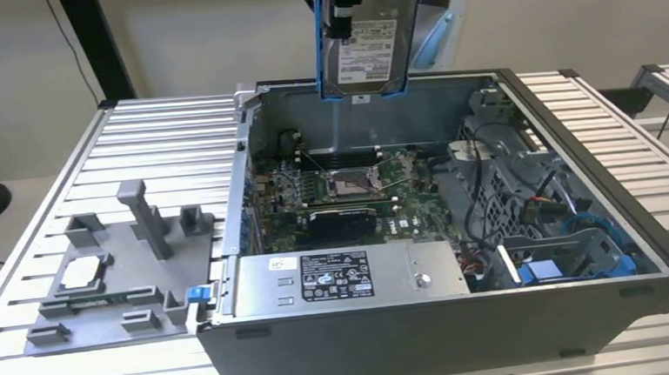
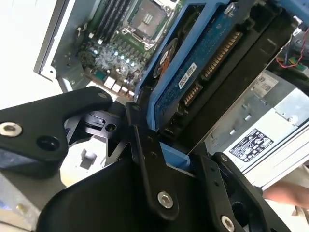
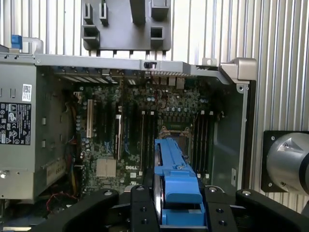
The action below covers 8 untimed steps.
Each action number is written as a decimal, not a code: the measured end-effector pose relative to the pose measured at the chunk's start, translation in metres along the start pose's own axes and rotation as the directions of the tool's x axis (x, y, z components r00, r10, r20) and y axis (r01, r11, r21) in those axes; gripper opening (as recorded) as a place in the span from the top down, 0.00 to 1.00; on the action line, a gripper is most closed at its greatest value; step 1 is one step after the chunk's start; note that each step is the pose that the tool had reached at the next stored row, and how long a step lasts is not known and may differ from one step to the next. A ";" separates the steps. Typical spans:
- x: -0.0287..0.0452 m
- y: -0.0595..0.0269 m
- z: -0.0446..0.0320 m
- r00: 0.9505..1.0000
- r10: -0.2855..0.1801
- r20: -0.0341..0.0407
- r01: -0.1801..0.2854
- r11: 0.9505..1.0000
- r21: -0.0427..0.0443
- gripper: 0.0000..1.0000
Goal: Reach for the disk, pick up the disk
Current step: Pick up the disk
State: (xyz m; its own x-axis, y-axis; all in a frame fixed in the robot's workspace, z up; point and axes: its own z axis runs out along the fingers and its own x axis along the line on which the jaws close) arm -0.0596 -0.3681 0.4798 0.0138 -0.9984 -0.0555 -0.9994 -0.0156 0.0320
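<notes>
Disk was recorded held in the air above the open computer case, standing on end, with its white label turned toward the exterior view and its blue bracket running down both long sides and under the lower end. In that view it stood over the far wall of the case and touched neither the case nor the bench. My hand was clamped on the disk. In the first wrist view my black fingers sat one on each side of the blue bracket, tight against it. In the second wrist view the disk showed its blue circuit-board face and its connector edge, with my fingers gripping the bracket at its end. Below the disk, inside the case, I noted the motherboard with its processor socket uncovered. A grey metal box with a black label lay along the near side of the case in the exterior view. Cables and a blue drive bay occupied the case toward the exterior view's right. On the bench, beside the case at the exterior view's left, stood a grey fixture. A small white-topped square chip rested on that fixture, well apart from my hand.
</notes>
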 end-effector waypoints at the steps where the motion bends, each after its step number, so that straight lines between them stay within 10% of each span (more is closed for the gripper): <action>1: 0.0000 -0.0024 -0.0001 1.000 0.000 0.000 0.000 1.000 0.000 1.00; 8: 0.0003 -0.0185 -0.0006 1.000 0.000 0.000 0.000 1.000 -0.001 1.00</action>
State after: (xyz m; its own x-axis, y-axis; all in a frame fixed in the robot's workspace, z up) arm -0.0411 -0.3681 0.4798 0.0139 -0.9984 -0.0556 -0.9993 -0.0157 0.0326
